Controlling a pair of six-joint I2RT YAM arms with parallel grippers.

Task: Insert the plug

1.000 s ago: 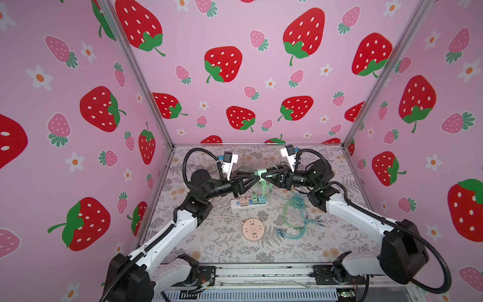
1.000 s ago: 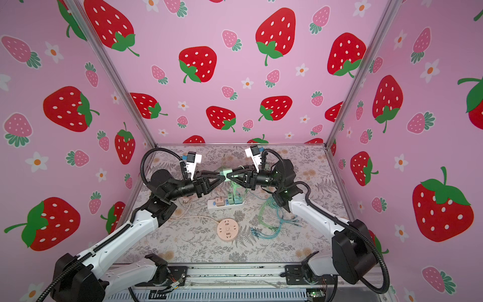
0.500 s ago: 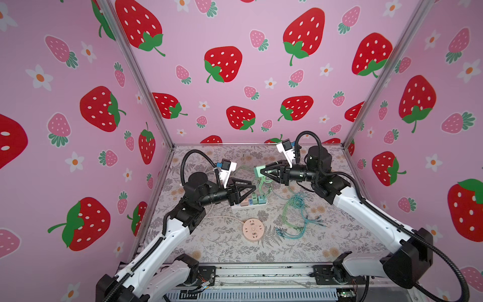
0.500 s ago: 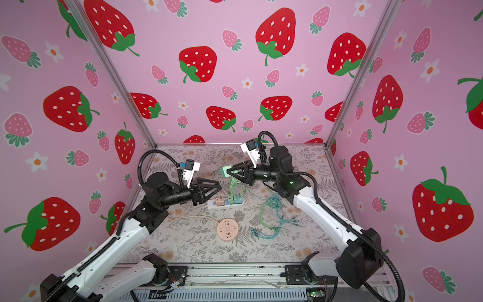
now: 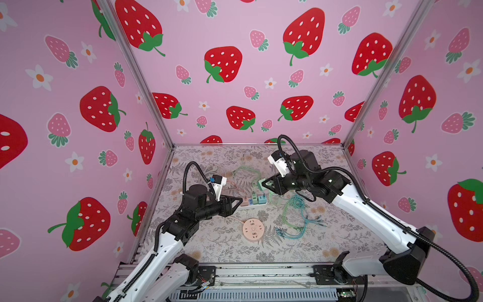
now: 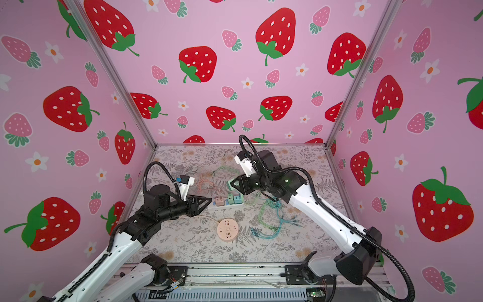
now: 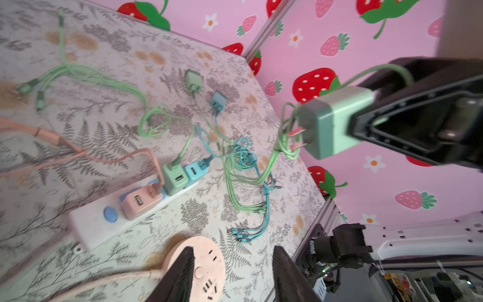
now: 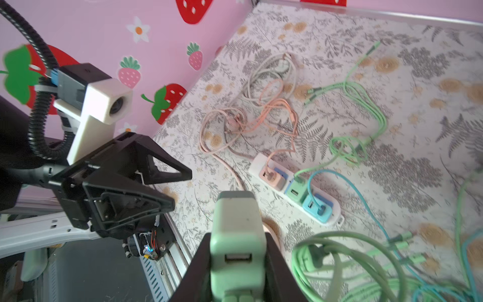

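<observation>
The right gripper (image 5: 264,184) was clamped on the pale green plug (image 8: 235,222), one finger on each side of its body. It held the plug in the air over the middle of the bench (image 5: 313,248), above the right end of the white power strip (image 7: 88,227) and clear of it. In the left wrist view the plug's two prongs pointed away from the gripper.

The strip lay flat near the centre of the bench. A pink adapter (image 7: 138,202), a green adapter (image 7: 173,179) and a blue adapter (image 7: 194,172) sat in it side by side, each with a cable of its own colour.

The left gripper (image 5: 236,204) hung just beside the strip's left end with its jaws parted and nothing between them.

A round pink socket (image 5: 252,229) rested on the bench between the strip and the front edge. A tangle of green and teal cables (image 5: 295,217) lay to the right of the strip, and a pink cable (image 8: 261,109) was coiled behind it toward the back edge
</observation>
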